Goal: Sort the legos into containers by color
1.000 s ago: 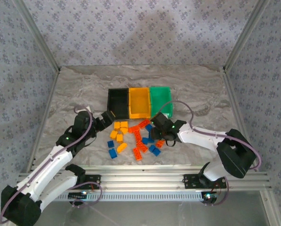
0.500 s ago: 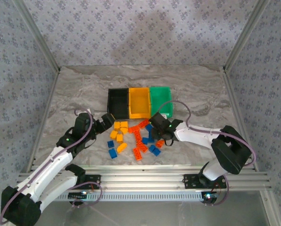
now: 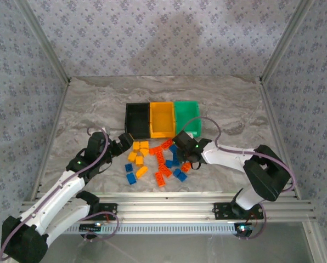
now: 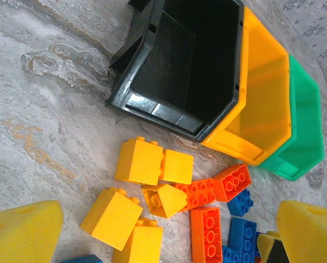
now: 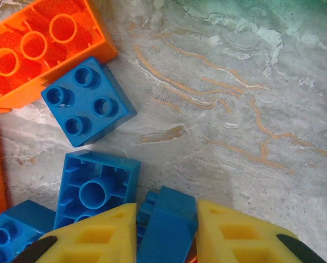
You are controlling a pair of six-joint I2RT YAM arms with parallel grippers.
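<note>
Right hand (image 5: 166, 236) tight on blue lego (image 5: 169, 216), plain at wrist

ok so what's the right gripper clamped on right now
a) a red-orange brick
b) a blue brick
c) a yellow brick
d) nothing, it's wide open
b: the right wrist view shows a blue brick pinched in the right gripper, with the red-orange brick lying loose on the table further off.
</note>
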